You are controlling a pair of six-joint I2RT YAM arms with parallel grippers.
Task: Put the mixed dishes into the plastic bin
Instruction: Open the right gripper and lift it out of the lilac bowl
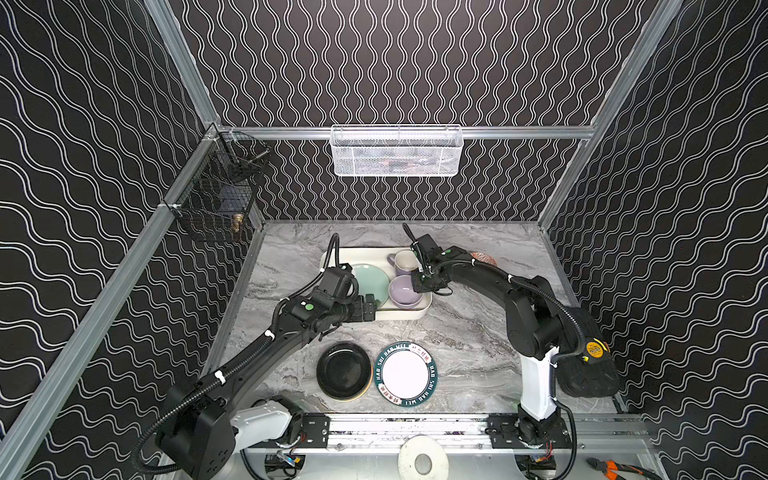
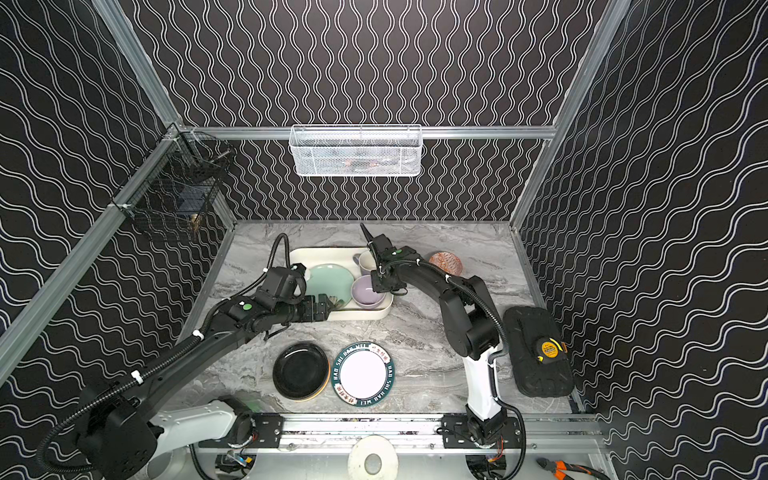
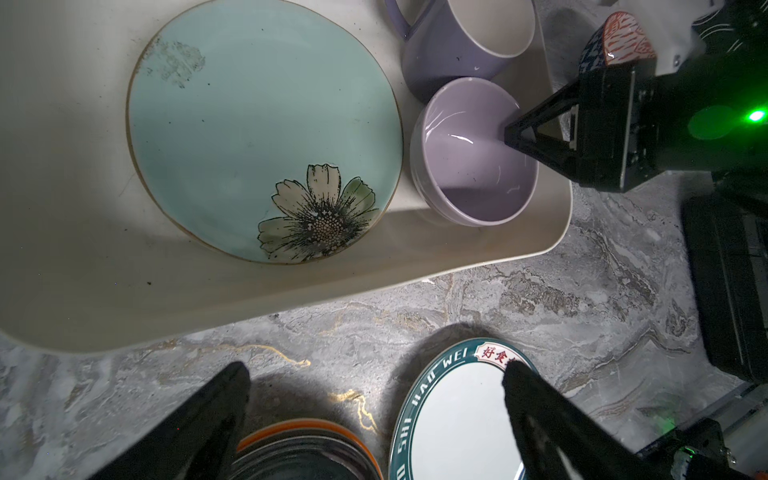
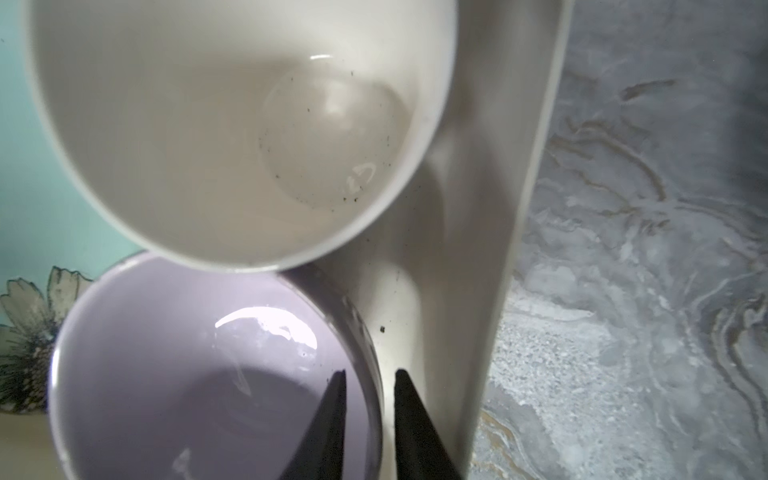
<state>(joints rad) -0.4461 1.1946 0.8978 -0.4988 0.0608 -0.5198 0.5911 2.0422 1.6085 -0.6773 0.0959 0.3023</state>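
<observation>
The cream plastic bin (image 1: 399, 313) holds a mint-green floral plate (image 1: 372, 284), a lavender mug (image 1: 405, 262) and a lavender bowl (image 1: 401, 291). My right gripper (image 4: 370, 374) straddles the bowl (image 4: 187, 374) rim, one finger inside and one outside, open with a thin gap on each side. My left gripper (image 1: 372, 307) hangs open and holds nothing at the bin's near wall (image 3: 291, 282). On the table in front lie a black plate (image 1: 344, 370) stacked on an orange one and a lettered green-rimmed plate (image 1: 406, 374). An orange-patterned bowl (image 2: 446, 262) stands right of the bin.
A white mesh basket (image 1: 397, 151) hangs on the back wall and a black wire basket (image 1: 216, 195) on the left wall. A black pad (image 1: 582, 374) with a yellow tape measure (image 1: 594, 350) lies at the table's right edge.
</observation>
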